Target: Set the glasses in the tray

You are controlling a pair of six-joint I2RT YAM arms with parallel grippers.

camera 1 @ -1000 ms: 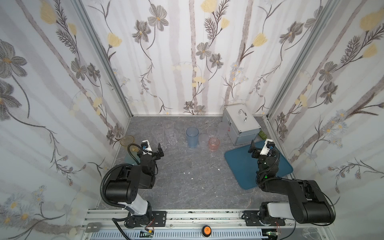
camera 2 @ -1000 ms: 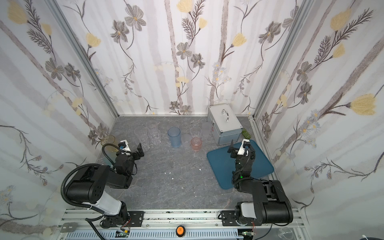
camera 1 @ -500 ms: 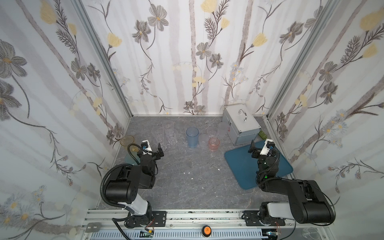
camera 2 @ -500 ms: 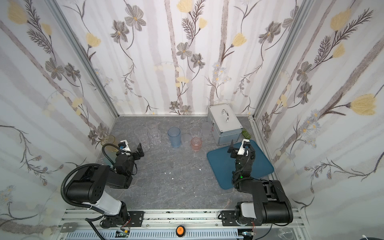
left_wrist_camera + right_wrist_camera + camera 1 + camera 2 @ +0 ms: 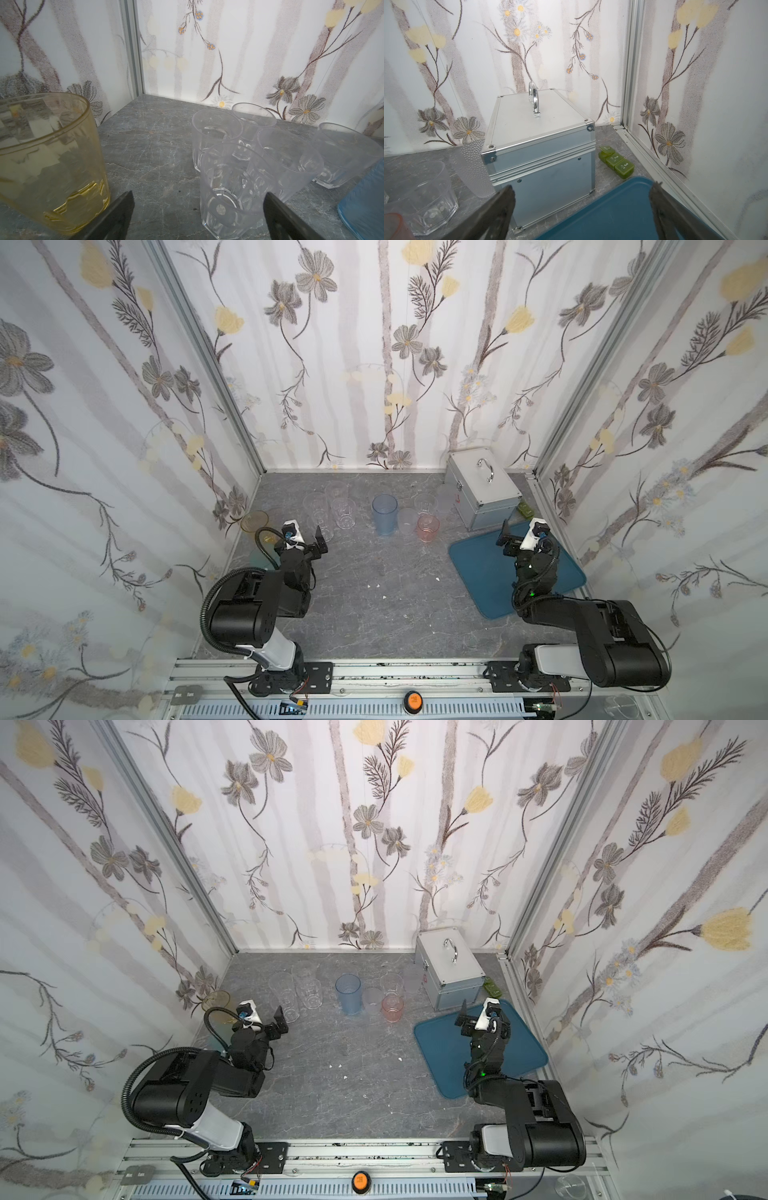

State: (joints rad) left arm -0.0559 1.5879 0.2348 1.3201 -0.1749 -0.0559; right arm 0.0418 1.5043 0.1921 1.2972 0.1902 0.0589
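Clear, frosted and tinted glasses [image 5: 384,514] stand grouped on the grey tabletop at twelve o'clock, apart from the teal tray [image 5: 478,572] at three o'clock. Your left gripper [image 5: 306,536], jaws spread and empty, sits near the clear ones. Your right gripper [image 5: 521,536], equally wide, hovers over the tray beside a silver case [image 5: 482,489].

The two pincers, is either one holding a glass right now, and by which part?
Nothing is held. The left pincer stands open near the clear glasses, the right pincer open above the tray.
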